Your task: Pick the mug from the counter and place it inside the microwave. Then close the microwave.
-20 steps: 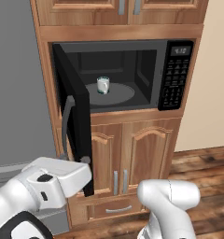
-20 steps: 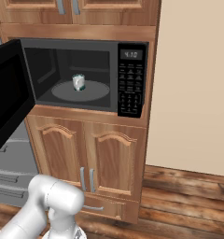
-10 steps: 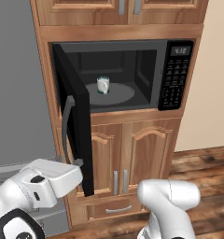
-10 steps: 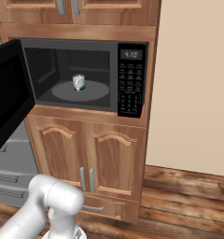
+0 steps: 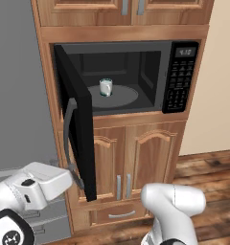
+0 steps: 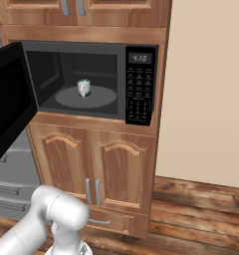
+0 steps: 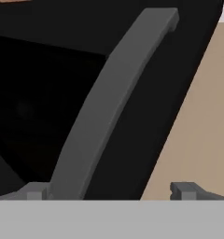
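I am holding my tool [image 7: 109,190], fingers spread apart, low beside the black microwave's [image 5: 136,72] long grey handle [image 7: 109,102], having moved left.

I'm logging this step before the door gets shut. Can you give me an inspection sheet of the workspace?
Surface: grey turntable inside the microwave, bare apart from the mug.
Job's things: mug stands upright on the turntable, inside the cavity; microwave door wide open, its grey handle facing the arm.
Clutter: nothing seen.
End effector: end effector open, fingertips spread, one beside the foot of the door handle, holding nothing.
Cables: nothing seen.
Surroundings: wooden cabinet doors below and above the microwave, drawer beneath, beige wall to the right, grey appliance front to the left, wood plank floor.
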